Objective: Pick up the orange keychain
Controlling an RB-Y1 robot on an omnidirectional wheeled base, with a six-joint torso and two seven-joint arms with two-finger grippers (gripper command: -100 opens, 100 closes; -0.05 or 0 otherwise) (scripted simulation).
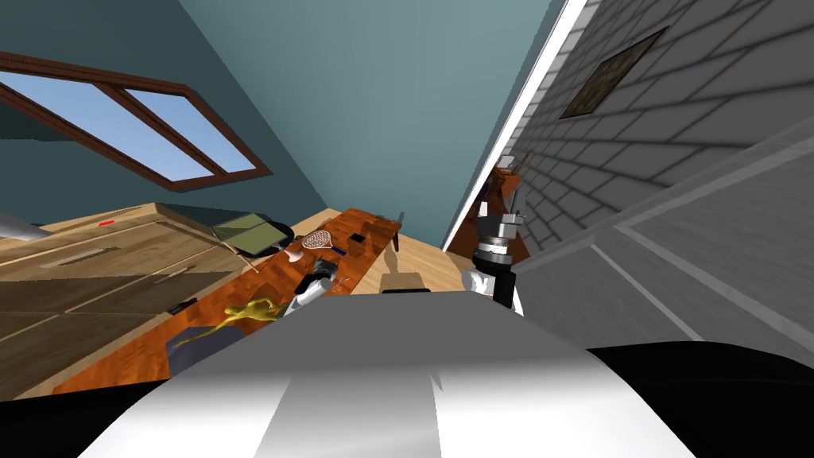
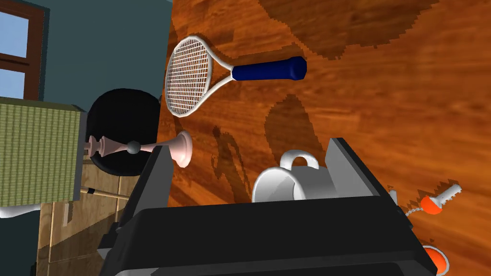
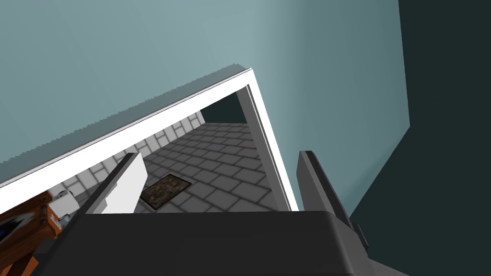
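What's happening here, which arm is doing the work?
The left gripper hangs open over the wooden table, with a white mug right in front of it. The orange keychain lies on the table off to the gripper's side, not yet grasped. The right gripper is open too, raised near the grey brick wall.

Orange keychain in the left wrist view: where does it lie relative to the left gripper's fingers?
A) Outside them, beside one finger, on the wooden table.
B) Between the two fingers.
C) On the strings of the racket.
A: the orange keychain lies on the wooden table, beyond one of the fingers of the open left gripper. The white mug is what shows between them.
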